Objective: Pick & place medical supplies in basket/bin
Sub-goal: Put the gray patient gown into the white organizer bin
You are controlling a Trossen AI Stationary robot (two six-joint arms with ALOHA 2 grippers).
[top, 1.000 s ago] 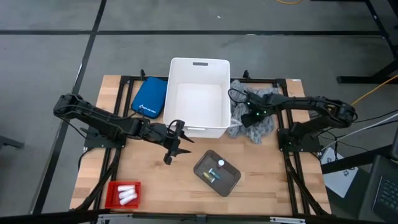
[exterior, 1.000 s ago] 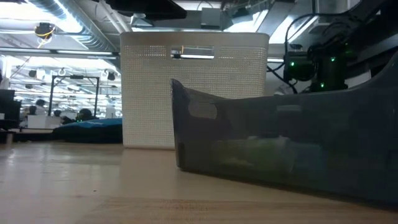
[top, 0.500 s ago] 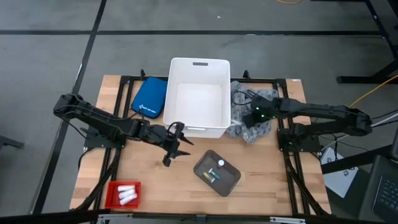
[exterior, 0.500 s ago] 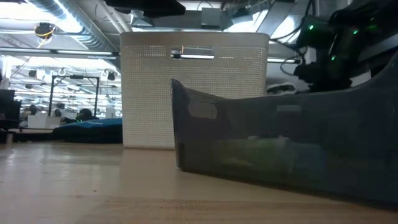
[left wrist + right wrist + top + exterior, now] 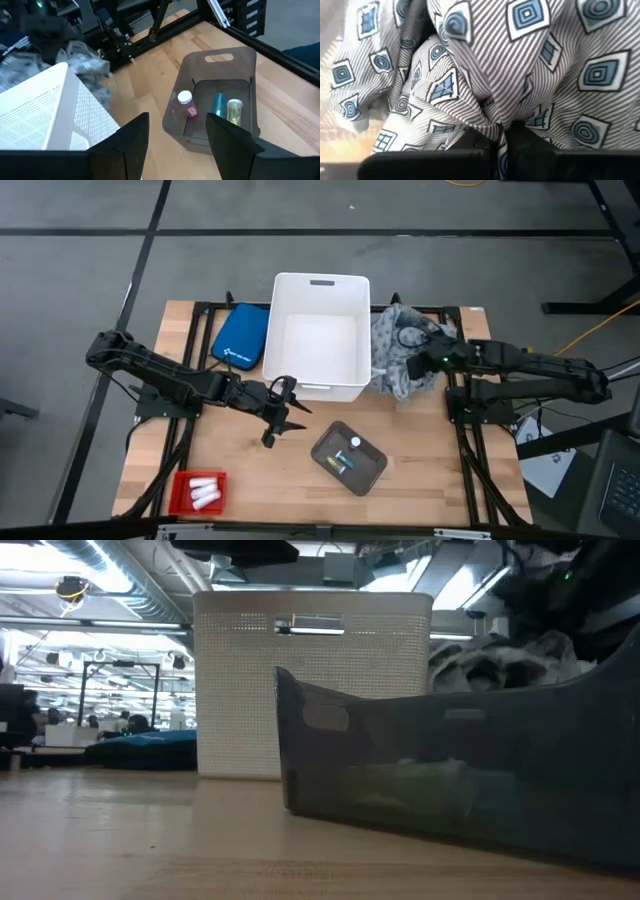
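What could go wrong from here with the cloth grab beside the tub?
The right gripper pinches only a fold of the patterned cloth, so it might slip free. The cloth hangs bunched against the white tub wall and could snag on the rim instead of dropping inside.

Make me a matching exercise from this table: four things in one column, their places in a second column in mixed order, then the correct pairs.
Things:
1. patterned cloth
2. blue pouch
3. white rolls
4. small bottles

Places:
A. in the red tray at the table's front left corner
B. in the grey bin
C. flat on the table, left of the white tub
D. bunched at the tub's right side, pinched by the right gripper

Pairs: 1-D, 2-C, 3-A, 4-B
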